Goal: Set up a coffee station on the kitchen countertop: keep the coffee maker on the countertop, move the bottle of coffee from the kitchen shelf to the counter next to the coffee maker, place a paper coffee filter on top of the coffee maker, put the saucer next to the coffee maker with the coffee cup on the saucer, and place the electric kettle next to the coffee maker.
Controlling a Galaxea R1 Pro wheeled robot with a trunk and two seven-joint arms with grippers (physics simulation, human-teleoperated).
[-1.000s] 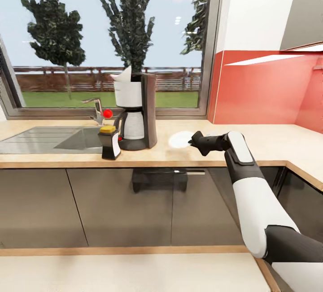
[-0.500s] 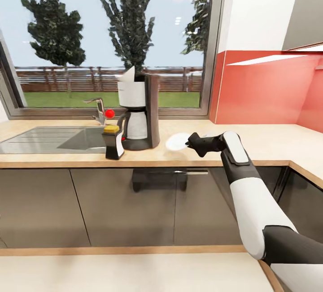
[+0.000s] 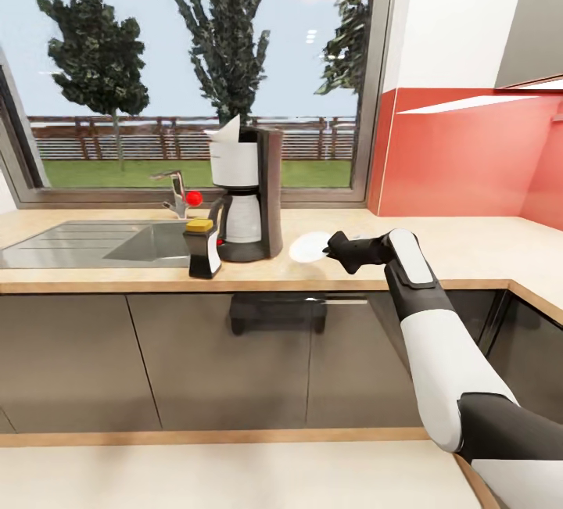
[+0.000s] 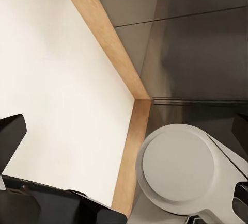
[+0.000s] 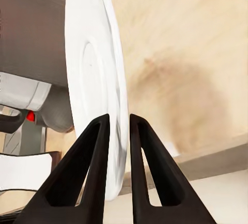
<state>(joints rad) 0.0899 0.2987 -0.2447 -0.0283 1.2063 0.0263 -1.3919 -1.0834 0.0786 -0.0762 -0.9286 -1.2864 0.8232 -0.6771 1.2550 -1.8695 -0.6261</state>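
Head view, one coffee maker (image 3: 249,192), one bottle of coffee (image 3: 202,248), one plain white saucer (image 3: 310,247) pinched by right claw (image 3: 335,247) over worktop (image 3: 469,247), left claw unseen

We noted a white saucer (image 3: 310,246) pinched between the black fingers (image 5: 95,170) of the right gripper (image 3: 338,247); its arm (image 3: 438,345) was white with black joints. The counter (image 3: 461,247) was pale wood-grain. The coffee maker (image 3: 249,192) was dark grey-brown with a white filter (image 3: 229,153) on top, a white carafe and a red switch. The bottle (image 3: 203,249) was black and white with a yellow cap. The tap (image 3: 177,193) was silver with a red knob, the sink (image 3: 78,241) grey. The backsplash (image 3: 469,153) was red, the cabinets (image 3: 219,356) dark grey.
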